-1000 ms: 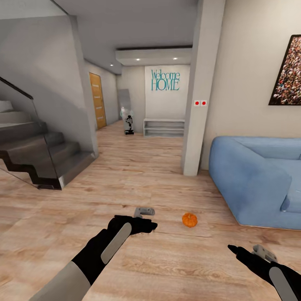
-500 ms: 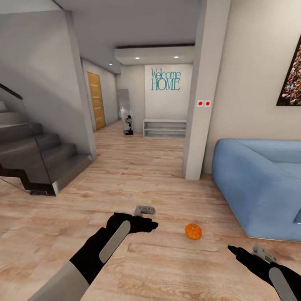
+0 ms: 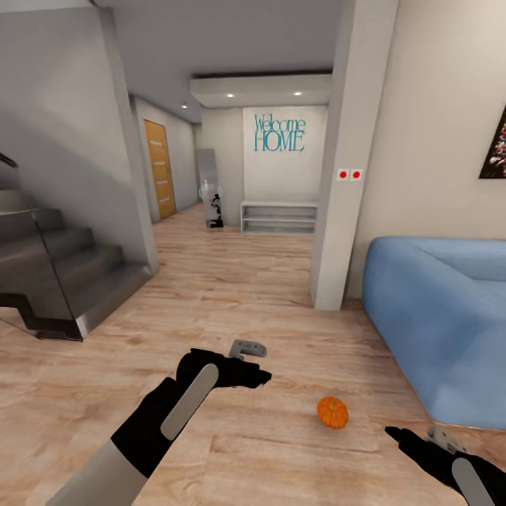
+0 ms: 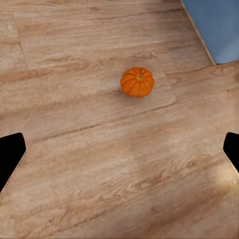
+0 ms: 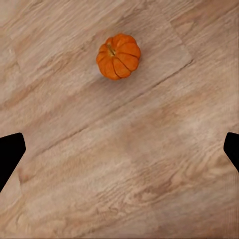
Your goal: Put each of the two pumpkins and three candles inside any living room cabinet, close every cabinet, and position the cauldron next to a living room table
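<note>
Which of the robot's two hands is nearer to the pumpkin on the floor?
The right hand is nearer; the pumpkin lies on the floor just beside it. The left hand hangs farther away.

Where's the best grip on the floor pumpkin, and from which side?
Probably from above: the pumpkin sits upright on bare floor, stem up, sides clear. Close the fingers across its round ribbed middle, not the tiny stem. The right gripper looks nearer than the left gripper.
</note>
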Motion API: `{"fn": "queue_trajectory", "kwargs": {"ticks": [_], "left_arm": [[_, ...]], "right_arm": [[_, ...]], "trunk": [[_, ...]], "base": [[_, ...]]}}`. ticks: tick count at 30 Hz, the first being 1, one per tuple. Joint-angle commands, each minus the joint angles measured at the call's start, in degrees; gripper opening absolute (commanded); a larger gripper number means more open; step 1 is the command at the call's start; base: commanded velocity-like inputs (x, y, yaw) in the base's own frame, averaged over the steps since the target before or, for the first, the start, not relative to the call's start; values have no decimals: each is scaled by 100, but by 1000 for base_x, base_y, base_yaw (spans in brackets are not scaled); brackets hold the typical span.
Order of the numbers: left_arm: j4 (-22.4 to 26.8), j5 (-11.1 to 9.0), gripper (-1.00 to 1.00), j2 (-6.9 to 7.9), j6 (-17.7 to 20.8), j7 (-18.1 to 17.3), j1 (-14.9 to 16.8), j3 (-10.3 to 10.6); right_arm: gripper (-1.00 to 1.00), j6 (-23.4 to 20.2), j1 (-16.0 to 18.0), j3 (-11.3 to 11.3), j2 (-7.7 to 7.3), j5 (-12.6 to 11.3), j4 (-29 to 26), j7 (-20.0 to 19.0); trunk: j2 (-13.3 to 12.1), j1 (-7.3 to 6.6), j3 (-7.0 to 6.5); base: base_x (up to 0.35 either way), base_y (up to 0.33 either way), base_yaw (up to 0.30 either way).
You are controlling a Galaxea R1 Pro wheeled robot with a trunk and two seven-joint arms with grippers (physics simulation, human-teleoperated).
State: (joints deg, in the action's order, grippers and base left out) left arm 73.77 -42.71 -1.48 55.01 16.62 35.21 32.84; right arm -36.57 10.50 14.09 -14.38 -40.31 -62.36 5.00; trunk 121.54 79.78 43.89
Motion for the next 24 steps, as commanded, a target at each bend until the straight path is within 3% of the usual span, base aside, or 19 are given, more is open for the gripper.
{"fn": "queue_trajectory", "kwargs": {"ticks": [1,10,16,21,24], "left_arm": [[12,-60,100,2,27,59,4,4],[35,-62,100,7,80,60,4,3],[54,-166,100,8,113,55,4,3],[84,-304,100,8,151,54,4,3],[228,-336,100,8,160,52,4,3]], "right_arm": [[100,-24,9,-4,-1,-62,40,53],[100,-21,405,-218,-13,-76,1085,-7],[100,-18,515,-230,-22,-78,1449,-360],[100,68,1046,-212,-103,-114,2251,-673],[100,94,1244,-196,-163,-146,2712,-1133]], "trunk": [[3,3,6],[3,3,6],[3,3,6],[3,3,6],[3,3,6]], "base": [[327,0,0],[326,0,0],[319,0,0],[275,0,0],[132,0,0]]}}
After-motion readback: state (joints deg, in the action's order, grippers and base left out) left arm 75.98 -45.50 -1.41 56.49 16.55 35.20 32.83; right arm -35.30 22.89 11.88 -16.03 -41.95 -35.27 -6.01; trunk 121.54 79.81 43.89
